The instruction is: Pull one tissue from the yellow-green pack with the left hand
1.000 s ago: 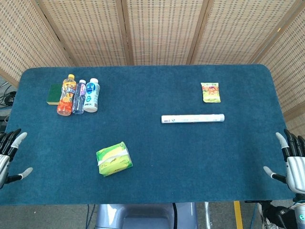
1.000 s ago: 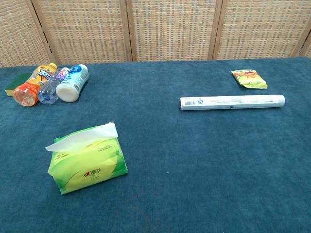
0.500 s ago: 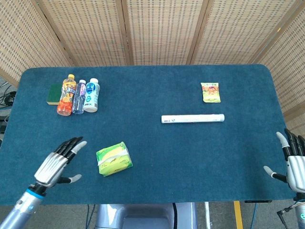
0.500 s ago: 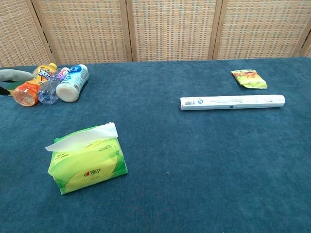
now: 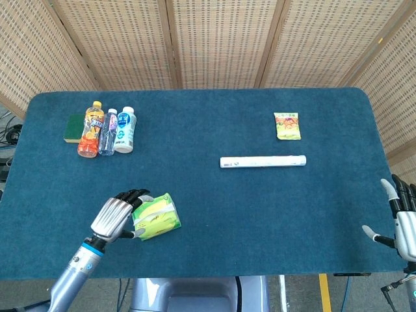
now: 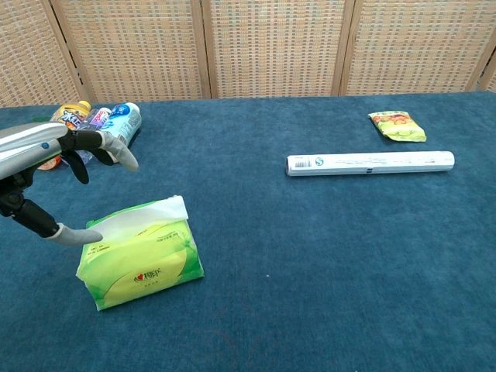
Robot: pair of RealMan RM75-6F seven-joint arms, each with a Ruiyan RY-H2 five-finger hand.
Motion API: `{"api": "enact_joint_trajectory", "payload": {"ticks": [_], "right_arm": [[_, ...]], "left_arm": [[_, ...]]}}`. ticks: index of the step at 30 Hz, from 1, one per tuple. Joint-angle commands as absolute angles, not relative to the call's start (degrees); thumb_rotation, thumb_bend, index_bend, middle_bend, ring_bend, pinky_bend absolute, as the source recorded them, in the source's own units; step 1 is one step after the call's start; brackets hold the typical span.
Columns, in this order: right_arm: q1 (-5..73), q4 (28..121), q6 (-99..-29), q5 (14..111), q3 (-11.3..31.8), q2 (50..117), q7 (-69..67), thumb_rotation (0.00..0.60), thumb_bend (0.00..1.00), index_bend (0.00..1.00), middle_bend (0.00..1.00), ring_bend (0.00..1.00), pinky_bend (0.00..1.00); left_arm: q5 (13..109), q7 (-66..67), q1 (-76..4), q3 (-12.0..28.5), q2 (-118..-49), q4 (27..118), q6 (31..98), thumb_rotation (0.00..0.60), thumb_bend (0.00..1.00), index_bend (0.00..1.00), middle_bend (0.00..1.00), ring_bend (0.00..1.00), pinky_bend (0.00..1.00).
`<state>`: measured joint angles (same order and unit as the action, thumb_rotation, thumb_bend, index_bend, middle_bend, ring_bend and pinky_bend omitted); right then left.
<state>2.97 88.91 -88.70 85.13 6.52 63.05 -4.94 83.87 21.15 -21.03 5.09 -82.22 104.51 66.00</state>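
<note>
Left hand: the silver-and-black left hand [image 5: 117, 218] hovers at the left end of the pack, fingers spread apart over its top, thumb [image 6: 74, 234] low beside the tissue; nothing is pinched.
Tissue pack: the yellow-green soft plastic tissue pack [image 6: 142, 265] lies on the near left part of the table, a white tissue [image 6: 139, 216] sticking up out of its top slot, right by the left hand's fingers.
Right hand: the right hand [image 5: 402, 222] sits at the near right edge of the table, fingers apart, holding nothing, well away from everything.
Table: a dark blue felt-covered table [image 5: 214, 214] carries it all.
Tube: a long white roll with printed label [image 5: 262, 160] lies crosswise right of centre.
Snack: a small yellow-green snack packet [image 5: 287, 125] lies beyond the roll, nearer the far right.
Bottles: at the far left, an orange drink bottle [image 5: 91, 131], a clear bottle with purple label [image 5: 107, 133] and a white bottle with blue label [image 5: 125, 130] lie side by side, touching.
Sponge: a yellow-and-green sponge [image 5: 73, 128] lies just beside the orange bottle.
</note>
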Motion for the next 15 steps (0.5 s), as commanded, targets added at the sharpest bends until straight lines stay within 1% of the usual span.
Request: {"api": "enact_joint_trajectory", "payload": {"ticks": [1,11,15], "right_arm": [[3.0,88.9,-88.7,85.2,6.5,63.1,-4.9,0.6,0.0,0.0,0.0,0.0,0.0],[3.0,88.9,-88.5,85.0,6.5,63.1,-5.0,0.6,0.0,0.0,0.0,0.0,0.0],[3.1,88.8,-88.4,85.0,6.5,63.1,-5.2,0.6,0.0,0.0,0.0,0.0,0.0]], "left_arm": [[82.1,23.7,-21.7,5.5,-84.4,104.0,66.6,0.6,0.15,0.31,0.26,0.27,0.37],[77.1,30.3,-22.2,6.2,-90.6,102.0,68.7,0.6,0.17,0.36,0.3,0.32,0.44],[74.7,32.8,-22.3,6.5,-92.1,102.1,69.4,0.6,0.23,0.39,0.32,0.35,0.47]]}}
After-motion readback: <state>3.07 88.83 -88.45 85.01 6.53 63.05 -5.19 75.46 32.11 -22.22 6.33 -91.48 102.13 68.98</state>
